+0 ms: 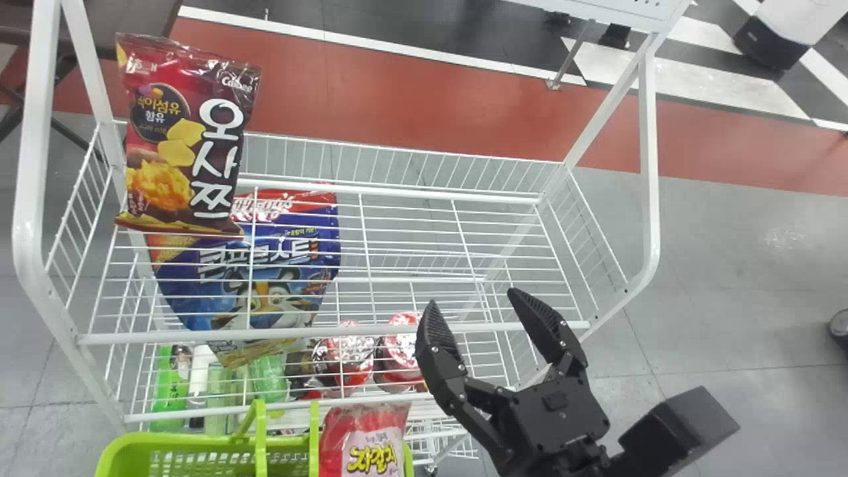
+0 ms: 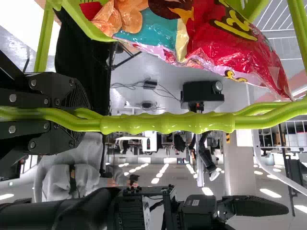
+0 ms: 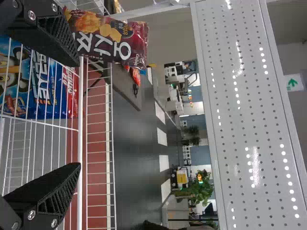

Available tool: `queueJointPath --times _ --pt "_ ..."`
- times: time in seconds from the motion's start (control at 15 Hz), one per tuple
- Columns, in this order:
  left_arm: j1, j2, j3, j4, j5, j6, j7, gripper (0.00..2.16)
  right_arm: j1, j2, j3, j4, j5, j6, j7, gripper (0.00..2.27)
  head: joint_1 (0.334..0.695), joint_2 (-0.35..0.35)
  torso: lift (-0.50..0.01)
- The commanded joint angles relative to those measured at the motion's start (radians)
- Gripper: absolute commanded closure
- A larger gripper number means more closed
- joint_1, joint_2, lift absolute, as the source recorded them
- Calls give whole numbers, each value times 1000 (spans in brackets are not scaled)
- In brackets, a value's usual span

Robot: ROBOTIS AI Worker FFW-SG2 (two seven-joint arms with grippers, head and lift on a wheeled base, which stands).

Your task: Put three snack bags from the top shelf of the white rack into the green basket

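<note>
- The task's next bag, a dark red and brown glossy snack bag (image 1: 189,139), stands upright on the wire top shelf (image 1: 331,332) of the white metal rack (image 1: 649,199), toward the rack's left rear corner.
- The right hand (image 1: 472,298) is over the rack's front right part, its two black fingers well apart with nothing between them.
- The left hand (image 2: 76,116) is clamped on the green ribbed handle (image 2: 168,123) of the green plastic basket (image 1: 165,440), which is at the rack's front, left of its middle.
- A red and pink snack bag (image 1: 364,440) lies in the basket; whether others are with it cannot be told for certain, so the count stays open.
- The step in hand looks to be fetching the dark bag. The right hand should cross above the rack's front rail toward its left end, fingers wide, and straddle the bag at mid-height.
- A gentle squeeze should do: the film may slip, and the chips could crush.
- Lifting straight up first would keep it off the rack's side wires.
- The blue cereal bag (image 1: 265,278), beneath the rack's top shelf, is best left alone.
</note>
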Motion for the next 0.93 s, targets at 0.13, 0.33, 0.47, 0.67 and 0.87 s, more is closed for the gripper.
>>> queueJointPath --times 0.13,0.33,0.47,0.67,0.87 --pt "0 0 0 0 0 4 0 2152 1 0 0 2 0 -11 0 70 695 -350 0" --pt "0 -1 0 0 0 4 0 2152 0 -1 0 6 -2 -17 0 70 695 -350 0" --pt "0 -1 0 0 0 4 0 2152 -2 -1 0 6 -2 -17 0 70 695 -350 0" --pt "0 -1 0 2 0 4 2 2152 -7 -1 0 9 -3 -17 0 70 695 -350 0" --pt "-3 -1 0 3 0 4 3 2152 -8 -1 0 11 -3 -17 0 83 695 -350 0"
